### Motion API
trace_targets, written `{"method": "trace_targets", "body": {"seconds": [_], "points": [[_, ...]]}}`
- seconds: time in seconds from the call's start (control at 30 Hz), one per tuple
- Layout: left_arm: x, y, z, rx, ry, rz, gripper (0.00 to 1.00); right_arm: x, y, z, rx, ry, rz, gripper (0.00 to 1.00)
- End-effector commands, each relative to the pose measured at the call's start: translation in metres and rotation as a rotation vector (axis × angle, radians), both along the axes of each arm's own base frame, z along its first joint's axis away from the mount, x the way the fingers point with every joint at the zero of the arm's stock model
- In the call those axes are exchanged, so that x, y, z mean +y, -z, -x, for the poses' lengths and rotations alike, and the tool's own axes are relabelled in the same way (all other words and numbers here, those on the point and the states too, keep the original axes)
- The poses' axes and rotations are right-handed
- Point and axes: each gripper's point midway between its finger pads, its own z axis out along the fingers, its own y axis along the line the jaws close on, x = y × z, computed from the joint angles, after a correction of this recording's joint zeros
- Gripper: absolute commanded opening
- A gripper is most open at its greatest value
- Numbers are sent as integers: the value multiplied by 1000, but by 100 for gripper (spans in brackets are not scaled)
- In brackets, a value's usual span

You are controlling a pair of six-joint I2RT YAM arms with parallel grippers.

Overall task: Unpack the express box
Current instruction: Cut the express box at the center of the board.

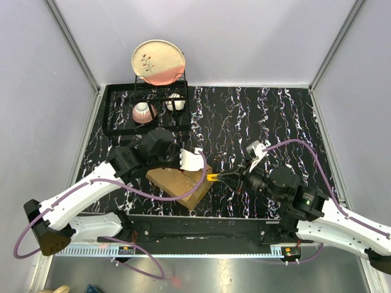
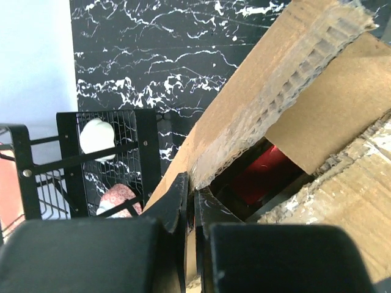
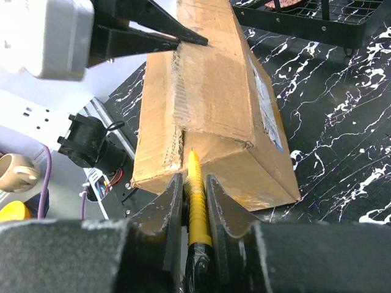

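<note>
**Surface.** Black table (image 1: 263, 116) with white marble-like veining, running from the arm bases to the far wall. Along the near edge lies a strip of brushed metal (image 1: 244, 274).

**Room.** Plain pale-grey walls (image 1: 201, 36) on three sides, with slanting aluminium posts (image 1: 73, 49) at the corners.

**Far left.** Black wire dish rack (image 1: 110, 113). A cream and pink plate (image 1: 158, 61) stands upright at its far end, and a pink bowl (image 1: 143, 112) and a white cup (image 1: 175, 102) sit inside.

**Express box (image 1: 177, 181).** Brown corrugated carton, near the front and left of centre, lying askew to the table edge. One top flap is lifted, and the left wrist view shows a red package (image 2: 263, 174) inside.

**Left gripper (image 2: 190, 201).** Reaches in from the left. The jaws are pinched fully together on the edge of the raised flap of the express box.

**Right gripper (image 3: 194, 183).** Comes from the right, just beside the box's right end. The jaws are narrowed around a yellow tool (image 3: 195, 201), whose tip touches the carton at the seam under the flap's corner.

**Cabling.** Purple cables (image 1: 153, 195) loop along both arms.
</note>
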Motion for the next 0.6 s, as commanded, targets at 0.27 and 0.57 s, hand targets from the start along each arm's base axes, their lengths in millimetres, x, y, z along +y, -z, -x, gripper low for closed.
{"method": "trace_targets", "body": {"seconds": [0.27,0.57], "points": [[-37,-54,10,182,43,49,0,-2,-19,-11,-26,70,-110,0],[-33,-40,23,181,200,-57,0,-12,-4,-22,-98,120,5,0]]}}
